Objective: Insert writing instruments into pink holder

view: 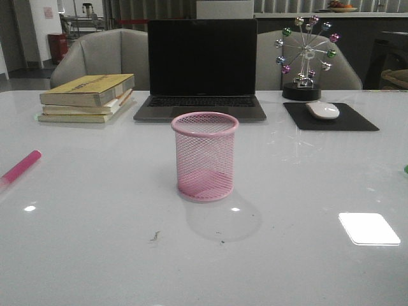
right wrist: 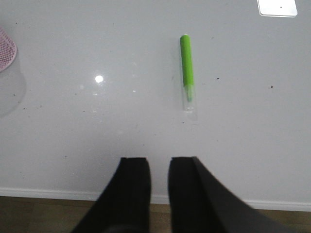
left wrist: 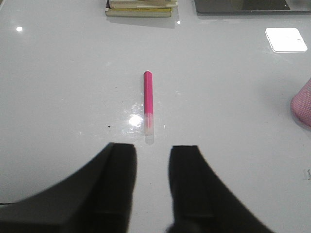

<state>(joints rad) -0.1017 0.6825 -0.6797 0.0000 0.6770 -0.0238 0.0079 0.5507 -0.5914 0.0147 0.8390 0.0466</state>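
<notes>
Two markers lie flat on the white table (view: 95, 255), one to each side of the cup, so each arm has its own to fetch. At the far left, the pink marker (left wrist: 148, 99) lies straight ahead of the left gripper (left wrist: 151, 182), its clear cap end nearest the fingers; the gripper hangs above the table with its jaws apart and nothing between them, lined up along the marker's length, which I judge suits an approach and would need no turn of the wrist to pinch across the barrel. In the middle stands the pink holder (view: 204, 156), upright, empty, mouth up, well apart from both markers, with free table on either side for a drop from above. Behind it sit a stack of books (view: 88, 97), a laptop (view: 201, 67), a small wheel ornament (view: 306, 54) and a mouse (view: 322, 109) on its pad, all out of the way. On the right, the green marker (right wrist: 187, 67) lies a little off to one side of the right gripper (right wrist: 159, 191), whose jaws are also parted and empty, near the table's edge. Neither marker has been touched, so the task looks to be at its start.
</notes>
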